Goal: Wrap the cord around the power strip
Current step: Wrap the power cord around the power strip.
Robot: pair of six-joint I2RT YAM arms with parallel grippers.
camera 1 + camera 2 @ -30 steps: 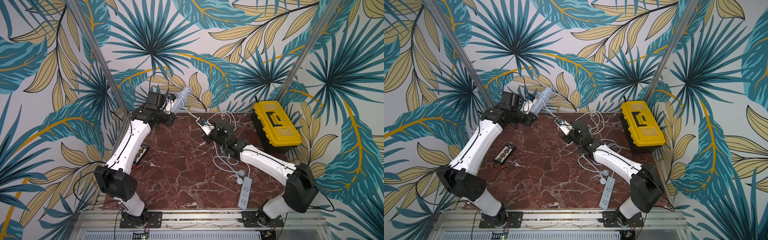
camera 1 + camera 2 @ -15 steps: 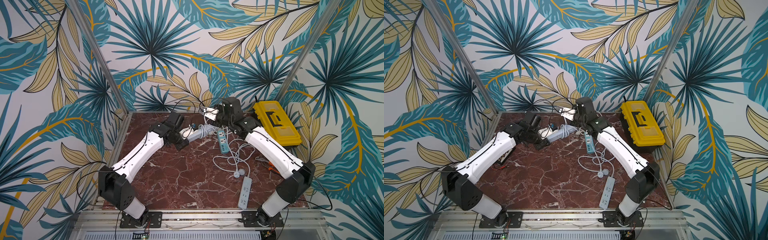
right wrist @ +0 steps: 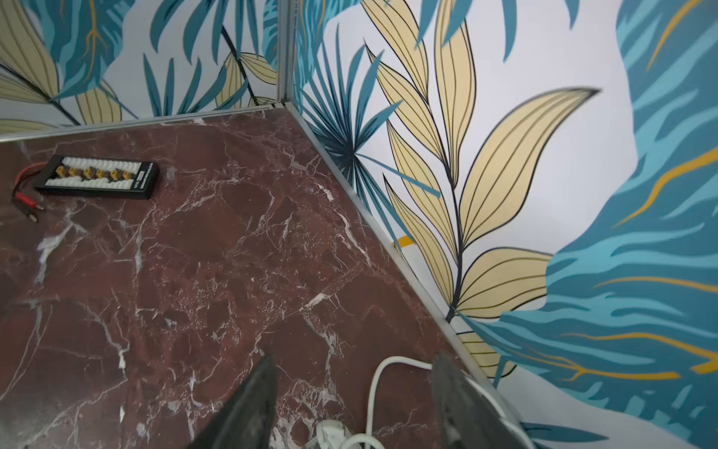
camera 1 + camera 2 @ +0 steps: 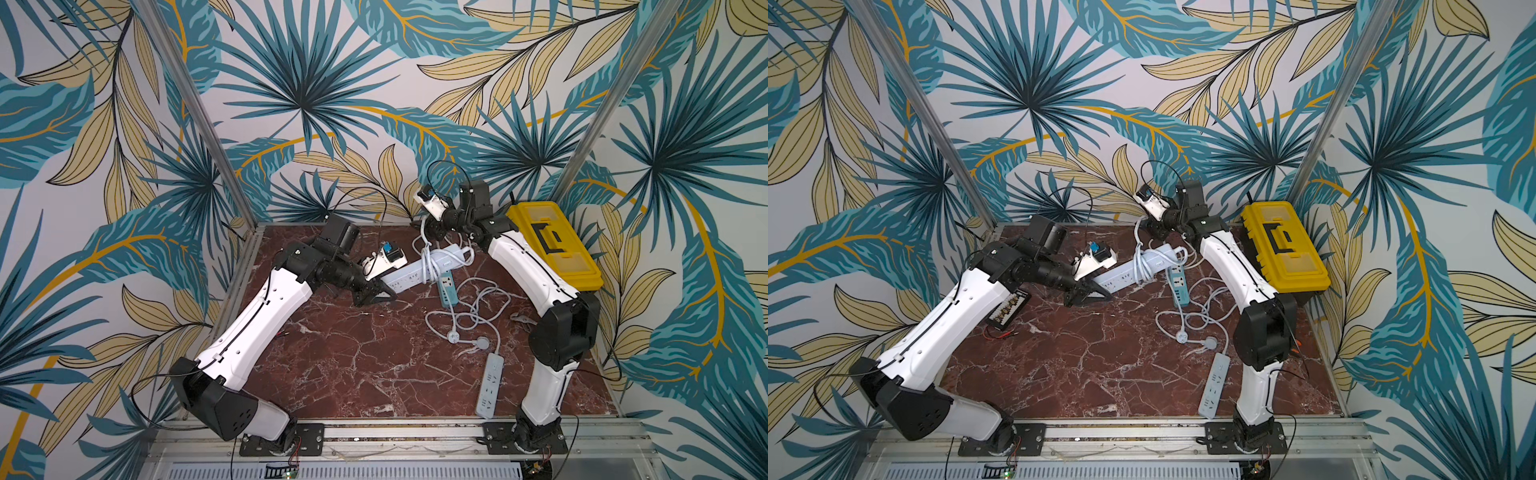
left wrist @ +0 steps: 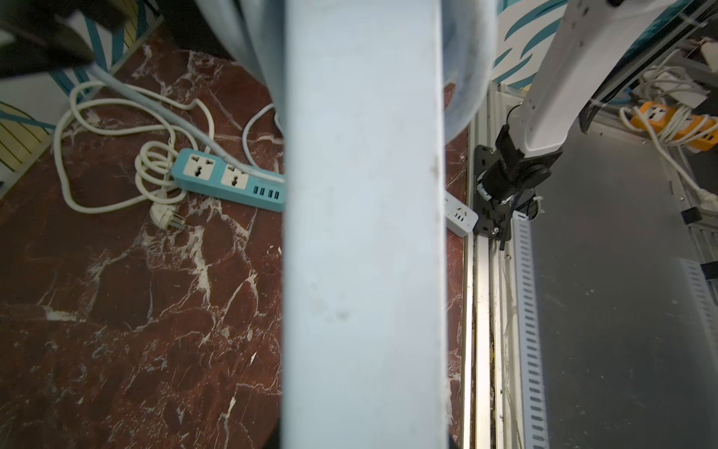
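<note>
Left pincer (image 4: pixel 384 291): closed on the near end of the pale power strip (image 4: pixel 419 270), fingers high over the table. In the left wrist view the power strip (image 5: pixel 361 233) fills the middle of the frame.
Right pincer (image 4: pixel 433 232): open, at the back of the table above the power strip's far half. In the right wrist view its fingers (image 3: pixel 248 404) stand well apart, with the white cord (image 3: pixel 375 385) running loose between them.
Power strip: above the back middle of the table, slantwise between the two pincers. Its far end is clear of the surface.
Cord (image 4: pixel 427 266): several turns sit around the power strip's middle, seen in both top views. One strand rises from the turns to the right pincer.
Teal strip (image 4: pixel 446 289): on the table well below the pale one, toward the front, one end hidden by it in the top views.
Loose cords (image 4: pixel 469 316): tangled in front of the teal strip, plugs lying on the marble.
Grey strip (image 4: pixel 490 384): near the front edge, by the right arm's base.
Toolbox (image 4: pixel 552 245): yellow, lid shut, along the right side at the back.
Connector board (image 4: pixel 1009 309): black, beside the left arm, with red leads.
Table (image 4: pixel 353 374): dark red marble.
</note>
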